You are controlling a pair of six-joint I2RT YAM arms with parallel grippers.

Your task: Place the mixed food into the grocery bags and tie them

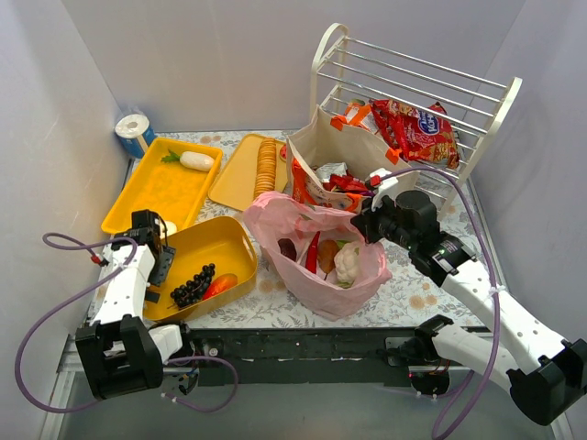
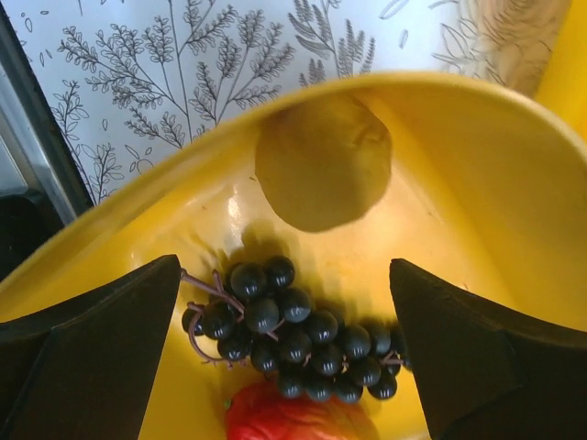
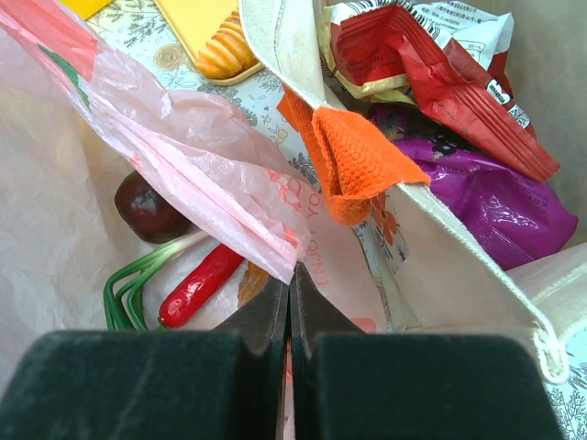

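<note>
L gripper (image 2: 284, 312) jaws wide apart, low over the near yellow tray (image 2: 477, 183), black grapes (image 2: 293, 335) right btwn the fingers, tan round fruit (image 2: 321, 160) beyond. R gripper (image 3: 291, 298) pinched tight on the rim of the pink bag (image 1: 321, 275). It's thin, see-thru, crumpled, sat mid-table w/ dark red fruit (image 3: 147, 206), red chilli (image 3: 197, 284) & green stalks (image 3: 128, 284) inside. Beige tote (image 1: 344, 151) just behind, orange handle (image 3: 353, 165) flopped over, red packet (image 3: 440, 64) & purple packet (image 3: 486, 202) in it.

tool (image 2: 282, 268) spread wide | black grapes (image 2: 293, 335) between its fingers (image 2: 83, 357) | tan round fruit (image 2: 323, 163) beyond | in yellow tray (image 2: 477, 183)
</note>
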